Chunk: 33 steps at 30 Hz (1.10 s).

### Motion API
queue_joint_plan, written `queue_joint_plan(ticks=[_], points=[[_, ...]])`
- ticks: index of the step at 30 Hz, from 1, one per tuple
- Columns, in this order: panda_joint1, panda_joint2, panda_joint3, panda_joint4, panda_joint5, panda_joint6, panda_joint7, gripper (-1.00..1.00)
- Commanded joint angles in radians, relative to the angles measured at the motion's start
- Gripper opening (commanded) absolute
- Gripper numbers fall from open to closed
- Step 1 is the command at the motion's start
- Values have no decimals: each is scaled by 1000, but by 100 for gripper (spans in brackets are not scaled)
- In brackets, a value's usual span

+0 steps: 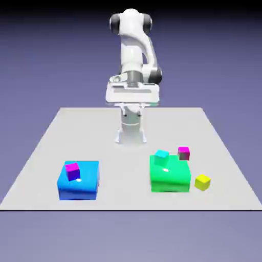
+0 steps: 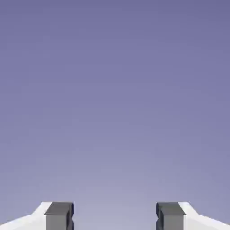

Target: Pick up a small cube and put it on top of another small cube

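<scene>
One small bright yellow cube (image 1: pixel 202 182), beside green block (image 1: pixel 171 175), on table (image 1: pixel 41 153)

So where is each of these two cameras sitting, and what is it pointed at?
Exterior view: stands off the robot, above the table, facing the white arm; shows the blue block, green block and small yellow cube.
Hand view: rides on the hand, looking past the open gripper at plain blue-violet backdrop; only two grey fingertips show.
Shared: the backdrop and the robot's hand; no cube appears in both.
</scene>
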Motion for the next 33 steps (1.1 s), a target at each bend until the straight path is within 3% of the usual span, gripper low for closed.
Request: queue_joint_plan(ticks=[1,26,29,33], points=[[18,34,22,32,-42,-24,-32,0],[340,940,578,636,-1025,-703,-633,0],[271,1029,600,592,-1032,-788,-595,0],[264,1106,549,594,-1091,-766,-533,0]])
